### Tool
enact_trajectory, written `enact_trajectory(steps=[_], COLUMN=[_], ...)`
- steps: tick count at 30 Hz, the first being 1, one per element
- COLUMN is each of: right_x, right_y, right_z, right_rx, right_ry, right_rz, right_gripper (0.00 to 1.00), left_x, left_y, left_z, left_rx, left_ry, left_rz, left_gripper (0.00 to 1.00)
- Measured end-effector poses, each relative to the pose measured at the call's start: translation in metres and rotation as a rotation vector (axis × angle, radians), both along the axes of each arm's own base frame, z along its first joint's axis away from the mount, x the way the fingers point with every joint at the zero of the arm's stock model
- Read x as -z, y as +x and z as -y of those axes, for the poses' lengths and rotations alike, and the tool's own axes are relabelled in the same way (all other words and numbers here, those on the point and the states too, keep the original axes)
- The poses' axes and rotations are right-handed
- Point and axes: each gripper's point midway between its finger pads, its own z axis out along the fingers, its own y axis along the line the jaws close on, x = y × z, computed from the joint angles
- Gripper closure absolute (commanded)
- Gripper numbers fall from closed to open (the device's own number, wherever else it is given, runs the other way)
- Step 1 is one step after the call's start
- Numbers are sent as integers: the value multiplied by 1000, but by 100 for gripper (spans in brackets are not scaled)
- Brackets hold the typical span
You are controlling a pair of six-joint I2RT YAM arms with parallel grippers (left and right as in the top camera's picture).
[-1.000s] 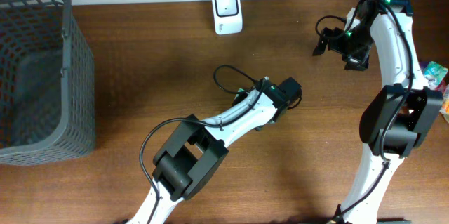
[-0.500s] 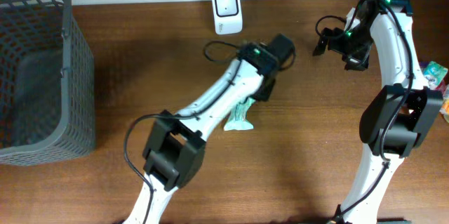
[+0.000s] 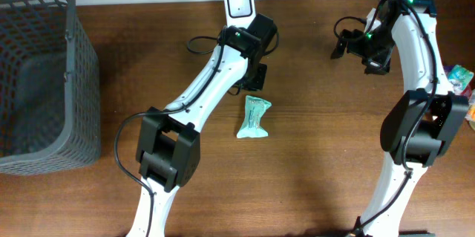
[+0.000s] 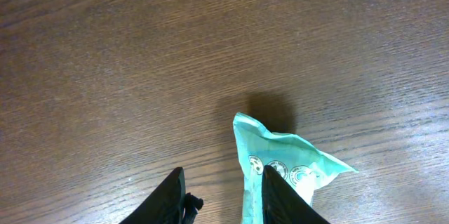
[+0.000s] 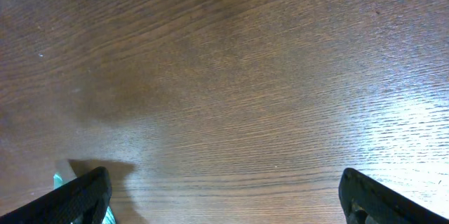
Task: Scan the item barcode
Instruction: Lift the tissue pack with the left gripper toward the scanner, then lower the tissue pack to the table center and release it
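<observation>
The left gripper (image 3: 256, 77) has its fingers partly apart with only the table and part of the teal packet lying on it between them in the left wrist view (image 4: 221, 197), so it holds nothing. The teal packet (image 3: 254, 117) lies flat on the table (image 3: 334, 163) near the centre, at six o'clock from that gripper; in the wrist view it shows between the fingers and past one of them.

A second ago this arm lay low across the table's middle and hid the packet. Now it has swung up to the white scanner (image 3: 240, 3) at twelve o'clock, while the packet has barely moved in the last half second. As I read it, the arm reached the scanner without the packet, so no barcode is being shown and a fresh pick-up is needed.

The right gripper (image 5: 228, 203) at two o'clock is spread wide and empty, unchanged.
</observation>
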Motion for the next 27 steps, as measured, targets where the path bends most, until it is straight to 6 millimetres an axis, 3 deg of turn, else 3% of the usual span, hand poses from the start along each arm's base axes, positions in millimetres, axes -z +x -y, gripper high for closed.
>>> enact_trajectory(steps=[5, 11, 16, 18, 22, 27], right_x=[0, 0, 0, 0, 0, 0], right_y=[0, 0, 0, 0, 0, 0], right_z=[0, 0, 0, 0, 0, 0], right_rx=[0, 0, 0, 0, 0, 1], right_ry=[0, 0, 0, 0, 0, 0], right_rz=[0, 0, 0, 0, 0, 0], right_gripper=[1, 1, 1, 1, 1, 1], left_x=[0, 0, 0, 0, -1, -40], left_y=[0, 0, -1, -3, -6, -1], left_z=[0, 0, 2, 4, 5, 8], left_rx=[0, -4, -1, 2, 1, 19], left_ry=[0, -1, -14, -24, -30, -55], left_rz=[0, -1, -8, -15, -31, 8], left_gripper=[66, 50, 44, 35, 35, 33])
